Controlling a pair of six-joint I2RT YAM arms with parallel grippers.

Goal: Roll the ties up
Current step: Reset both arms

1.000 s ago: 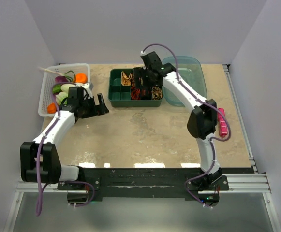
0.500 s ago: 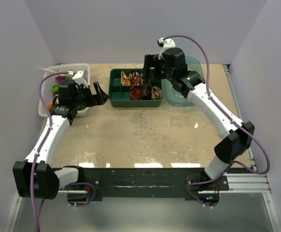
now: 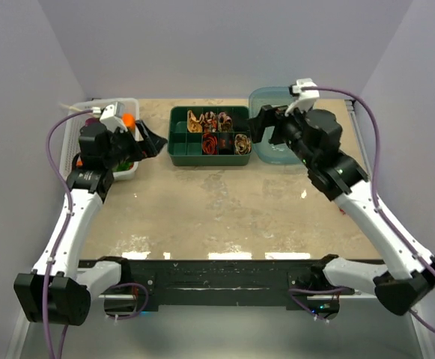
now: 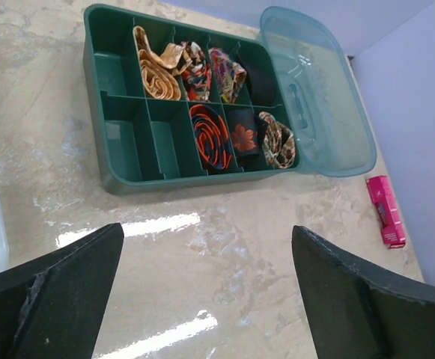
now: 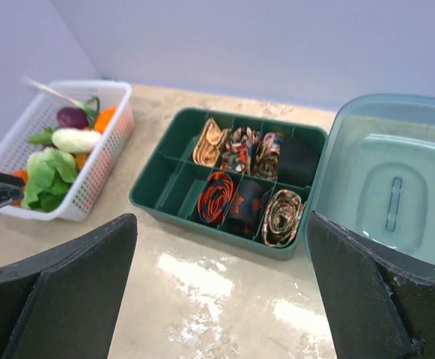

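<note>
Several ties sit rolled as coils in a green divided box point(image 3: 174, 153). From the left wrist I see a tan coil point(image 4: 156, 73), a red-and-black coil point(image 4: 210, 142) and a pale patterned coil point(image 4: 277, 142). The right wrist view shows the same box point(image 5: 202, 226) with its red-and-black coil point(image 5: 217, 198). My left gripper point(image 3: 150, 140) hangs open above the table left of the box, nothing between its fingers point(image 4: 207, 232). My right gripper point(image 3: 260, 127) is open and empty too point(image 5: 221, 218), raised by the box's right end.
A translucent teal lid point(image 3: 277, 153) lies upside down against the box's right side point(image 4: 314, 112). A white basket point(image 5: 116, 138) of vegetables stands at the far left. A small pink bar point(image 4: 385, 211) lies near the right wall.
Both arms have lifted and stretched out. The right gripper has moved from over the box to its right end, by the lid. The left gripper has moved up and back, nearer the basket.
</note>
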